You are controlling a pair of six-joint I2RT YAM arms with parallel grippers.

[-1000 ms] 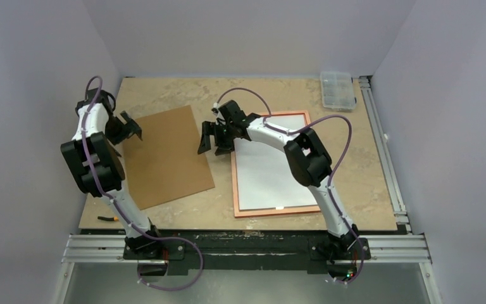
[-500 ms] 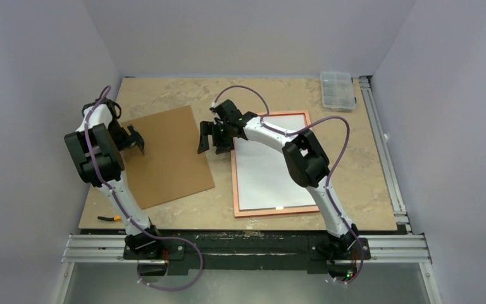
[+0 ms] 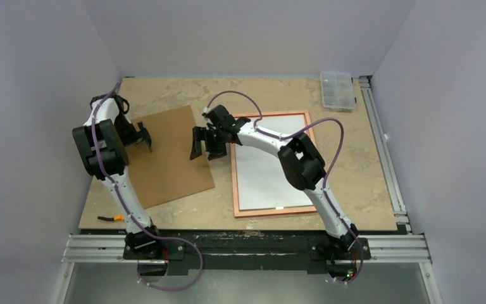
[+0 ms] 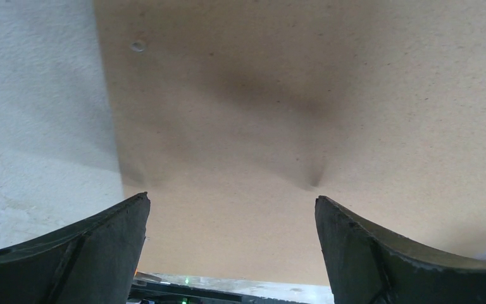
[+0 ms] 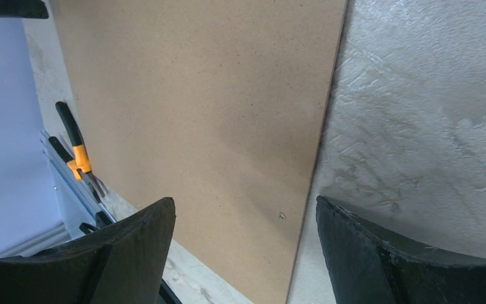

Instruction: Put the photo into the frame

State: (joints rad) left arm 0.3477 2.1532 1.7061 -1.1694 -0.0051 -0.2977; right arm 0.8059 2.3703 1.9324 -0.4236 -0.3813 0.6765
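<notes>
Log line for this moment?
photo: white back up in frame | backing board: flat, left of frame | left gripper: open, over board | right gripper: open, at board's right edge

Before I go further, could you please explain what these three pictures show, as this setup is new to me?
These are two robot arms bolted at the near edge of a table. The wide picture comes from a fixed camera above and behind them; the other two come from a camera on each wrist, its own dark fingers at the bottom. On the table lie a brown backing board, the frame back up with the photo white side up inside it, a clear plastic box and an orange-handled tool. The left end effector and the right end effector both hover open above opposite edges of the board, holding nothing.
</notes>
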